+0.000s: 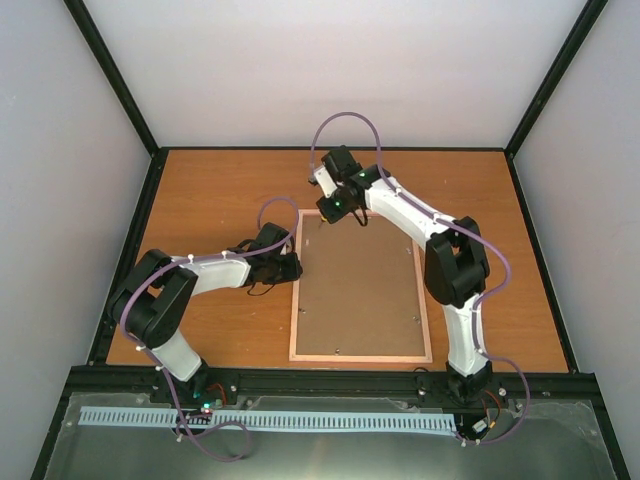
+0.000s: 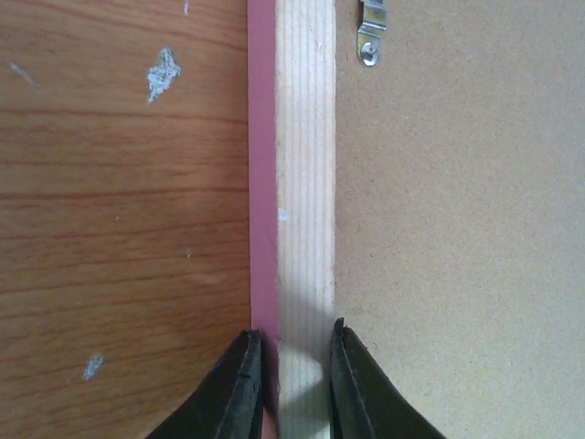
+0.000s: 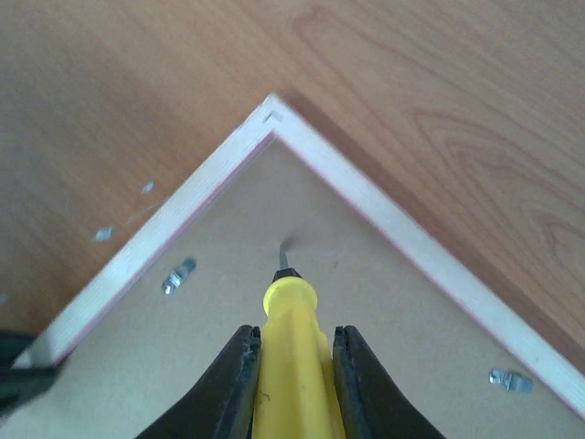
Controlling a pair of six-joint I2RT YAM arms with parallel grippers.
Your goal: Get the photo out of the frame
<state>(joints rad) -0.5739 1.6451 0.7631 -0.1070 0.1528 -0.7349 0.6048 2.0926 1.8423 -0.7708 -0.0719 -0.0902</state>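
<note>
The frame (image 1: 295,300) lies face down on the table with its brown backing board (image 1: 360,290) up. The photo is hidden beneath the board. My left gripper (image 1: 293,266) is shut on the frame's left rail (image 2: 304,183), one finger against the pink outer side (image 2: 262,183) and the other on the inner side. My right gripper (image 1: 340,212) is shut on a yellow-handled screwdriver (image 3: 291,347). Its metal tip (image 3: 282,256) touches the board just inside the frame's far left corner (image 3: 270,114).
Small metal clips sit on the backing board near the rails (image 3: 178,274) (image 3: 509,380) (image 2: 370,41). The frame rests on a wooden table (image 1: 220,200) with black posts at the edges. White flecks dot the wood left of the frame (image 2: 163,73).
</note>
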